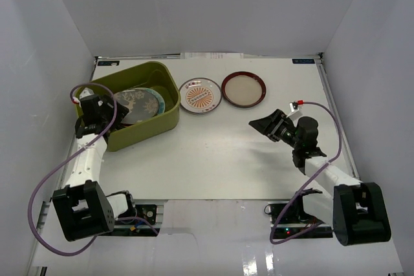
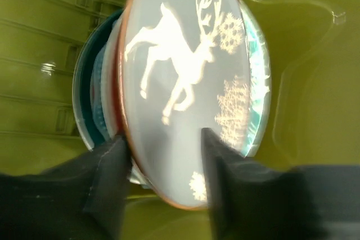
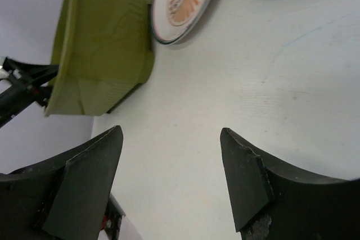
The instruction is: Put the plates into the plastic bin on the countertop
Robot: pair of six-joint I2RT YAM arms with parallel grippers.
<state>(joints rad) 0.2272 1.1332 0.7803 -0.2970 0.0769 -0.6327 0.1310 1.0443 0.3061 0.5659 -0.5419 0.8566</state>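
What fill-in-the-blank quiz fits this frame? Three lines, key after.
1. The top plate in the bin shows a white ____.
2. The orange plate lies ____ the bin and the red-rimmed plate.
3. Outside the bin, ____ plates lie on the table.
Missing: deer; between; two.

The plastic bin (image 1: 147,126) is olive green all over. Inside it, the deer plate (image 2: 185,99) is grey, with a white leaping deer, white snowflakes and white trees, edged by a thin orange-brown rim. The teal plate (image 2: 83,99) shows as a dark teal edge under it, with a red edge between them. On the white countertop (image 1: 220,153), the sunburst plate (image 1: 200,94) has orange rays on a white ground. The red-rimmed plate (image 1: 243,88) has a dark red rim around a cream centre. The left gripper (image 2: 160,139) and right gripper (image 3: 170,132) are black. The cables (image 1: 39,192) are purple.
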